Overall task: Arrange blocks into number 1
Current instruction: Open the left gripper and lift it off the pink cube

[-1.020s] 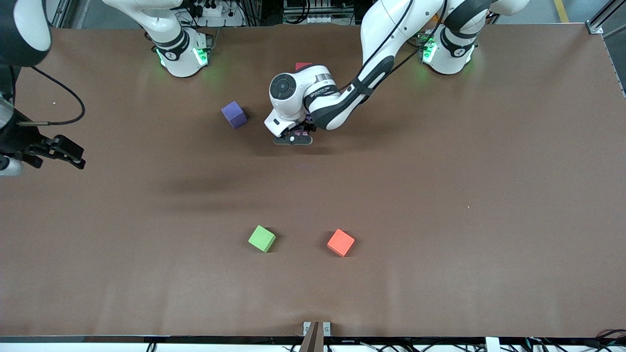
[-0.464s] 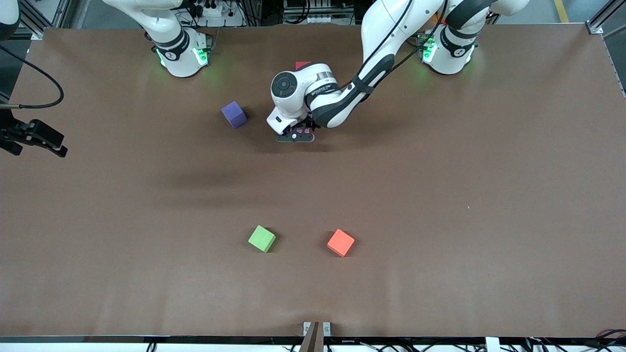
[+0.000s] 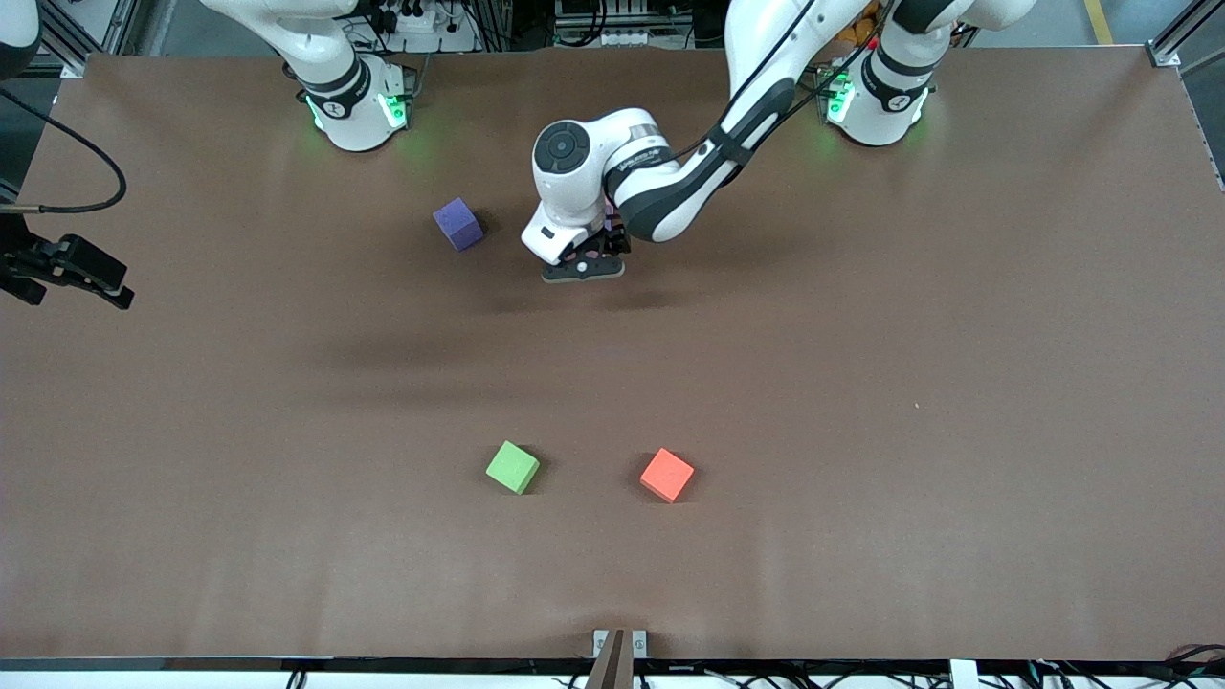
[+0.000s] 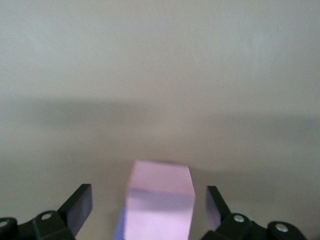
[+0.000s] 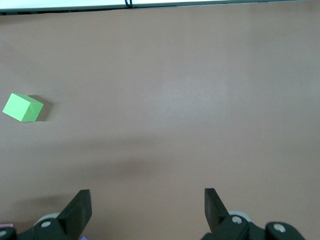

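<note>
Matte pink foam cube (image 4: 160,200) sits free between left gripper (image 4: 147,210) jaws, spread wide; right gripper (image 5: 147,210) jaws wide, empty

Front view: high, steep downward look across whole table (image 3: 861,383), facing both arm bases along top edge. Left wrist view: very close to tabletop, looking past own fingertips (image 4: 80,205) at pink block (image 4: 160,200) filling lower frame; block hidden under left arm in front view. Right wrist view: higher up, wider stretch of table, looking toward front camera's edge. Shared with front view: green block (image 5: 22,107) (image 3: 513,467).
</note>
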Controlling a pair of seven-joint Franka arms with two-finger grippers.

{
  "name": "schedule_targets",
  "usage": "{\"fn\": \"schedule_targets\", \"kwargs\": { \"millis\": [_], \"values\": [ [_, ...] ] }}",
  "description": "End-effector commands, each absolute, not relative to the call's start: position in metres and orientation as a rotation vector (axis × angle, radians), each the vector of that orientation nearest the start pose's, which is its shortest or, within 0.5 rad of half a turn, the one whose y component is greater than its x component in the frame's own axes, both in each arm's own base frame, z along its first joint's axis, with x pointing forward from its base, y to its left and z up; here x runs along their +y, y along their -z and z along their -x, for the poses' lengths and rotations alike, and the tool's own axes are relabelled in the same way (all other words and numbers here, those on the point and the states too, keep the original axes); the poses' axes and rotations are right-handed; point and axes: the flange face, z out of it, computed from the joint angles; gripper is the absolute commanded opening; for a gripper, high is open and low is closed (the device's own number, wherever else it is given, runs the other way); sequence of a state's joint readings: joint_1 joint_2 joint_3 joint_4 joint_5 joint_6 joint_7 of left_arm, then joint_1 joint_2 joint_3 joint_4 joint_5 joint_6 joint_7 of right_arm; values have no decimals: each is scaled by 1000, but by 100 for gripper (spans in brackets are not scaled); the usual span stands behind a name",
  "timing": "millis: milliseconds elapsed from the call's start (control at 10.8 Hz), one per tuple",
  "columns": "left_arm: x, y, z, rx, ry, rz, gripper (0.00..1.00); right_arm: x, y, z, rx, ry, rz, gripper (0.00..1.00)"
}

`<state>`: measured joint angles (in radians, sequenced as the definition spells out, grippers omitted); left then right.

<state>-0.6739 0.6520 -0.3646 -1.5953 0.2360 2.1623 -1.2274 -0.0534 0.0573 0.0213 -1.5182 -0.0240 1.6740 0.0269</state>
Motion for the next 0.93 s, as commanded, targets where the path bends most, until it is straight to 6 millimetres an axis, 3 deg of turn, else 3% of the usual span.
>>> {"fn": "schedule_targets", "kwargs": {
  "millis": [0,93,278,464,742,835],
  "values": [
    [-508,-321,-449,-378,30,3060,100,-20,-632,-585,108,152,3144,100],
    [-476,-332,-480,-455,39,3042,100,-20,-632,-585,108,152,3144,100],
    [-424,-356,-523,-500,78,3018,100,-17,-637,-585,101,169,3145,100],
    [-364,-401,-549,-430,78,2986,100,-17,-639,-585,101,167,3143,100],
    [-275,-425,-592,-433,74,2973,100,-19,-638,-584,106,152,3143,100],
    [-254,-431,-594,-403,39,2955,100,-18,-638,-583,104,145,3143,100]
  ]
}}
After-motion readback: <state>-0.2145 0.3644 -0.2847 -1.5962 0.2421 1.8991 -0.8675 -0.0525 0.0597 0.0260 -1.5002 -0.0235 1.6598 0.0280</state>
